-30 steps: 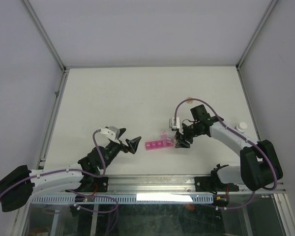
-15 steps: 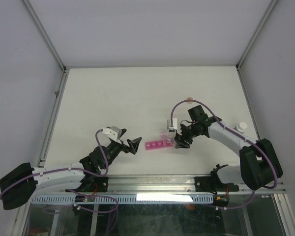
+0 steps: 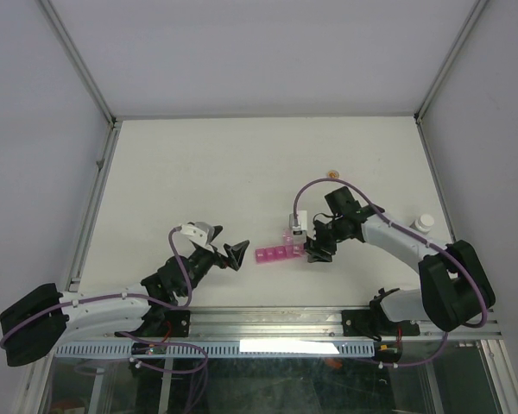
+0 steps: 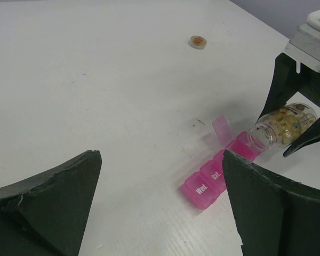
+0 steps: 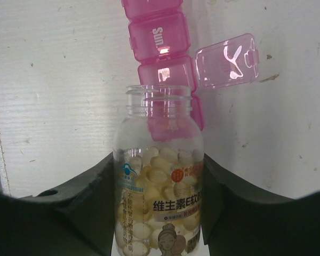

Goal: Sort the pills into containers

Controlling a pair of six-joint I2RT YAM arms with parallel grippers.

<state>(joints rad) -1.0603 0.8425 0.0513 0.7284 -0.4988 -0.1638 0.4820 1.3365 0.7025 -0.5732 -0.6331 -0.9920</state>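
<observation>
The magenta pill strip lies on the white table between the arms, with the lid of the second compartment from its right end open. It also shows in the left wrist view and the right wrist view. My right gripper is shut on a clear uncapped bottle of pale yellow pills, tilted with its mouth over the open compartment. The pills are inside the bottle. My left gripper is open and empty, just left of the strip, pointing at it.
A small round brown-and-white cap lies farther back on the table, also in the left wrist view. A small white object stands by the right rail. Metal frame rails border the table on both sides.
My right gripper has stayed about where it was with the bottle, over the strip's right end. My left gripper has barely moved.
</observation>
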